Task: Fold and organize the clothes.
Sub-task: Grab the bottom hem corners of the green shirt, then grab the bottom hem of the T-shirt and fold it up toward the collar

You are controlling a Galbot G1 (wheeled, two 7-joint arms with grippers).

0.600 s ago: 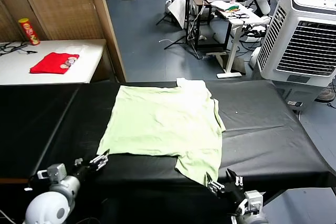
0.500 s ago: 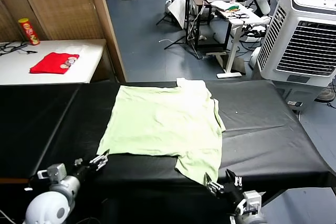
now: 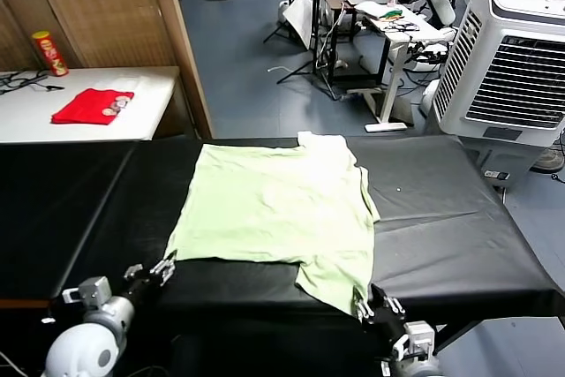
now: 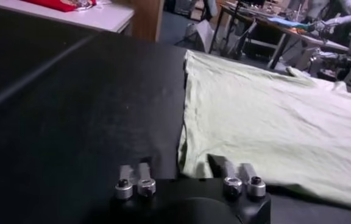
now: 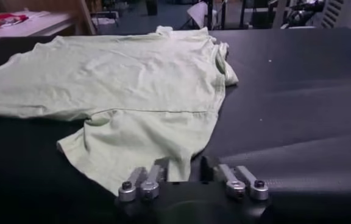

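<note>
The pale green shirt (image 3: 278, 209) lies spread flat mid-worktop (image 3: 450, 218), one sleeve reaching toward the near edge. The left tool (image 3: 162, 268), jaws narrowly apart and holding nothing, sits low at the shirt's near left corner. The right tool (image 3: 366, 305) is closed at the sleeve's tip; whether it pinches the fabric I cannot tell, and bare black worktop lies only on its right side.

even, soft indoor light; no harsh shadows; faint sheen on the black table (image 3: 459, 245); blurred wrist-view backgrounds

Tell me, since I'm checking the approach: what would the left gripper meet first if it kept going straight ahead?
Most likely the near left corner of the shirt, just ahead of the left gripper.
</note>
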